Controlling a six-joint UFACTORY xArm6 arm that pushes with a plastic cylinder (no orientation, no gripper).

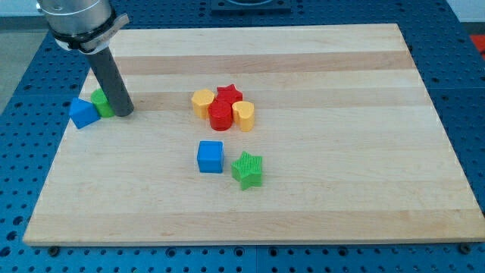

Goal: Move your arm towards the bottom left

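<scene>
Tip (pixel 125 114) sat at board's (pixel 318 205) left edge, touching green block (pixel 100 101), blue block (pixel 82 114) just beyond. Plain rod, nothing to open or pinch. Target corner lay toward view's bottom and slightly left; path down looked clear, blue block close beside it.

1. A robotics lab bench: behind and all around the board, a blue perforated metal table (pixel 455 76) with a regular grid of mounting holes.
2. A pale wooden board (pixel 341 152) lies on it, spreading out to the view's right of my tip as the work surface.
</scene>
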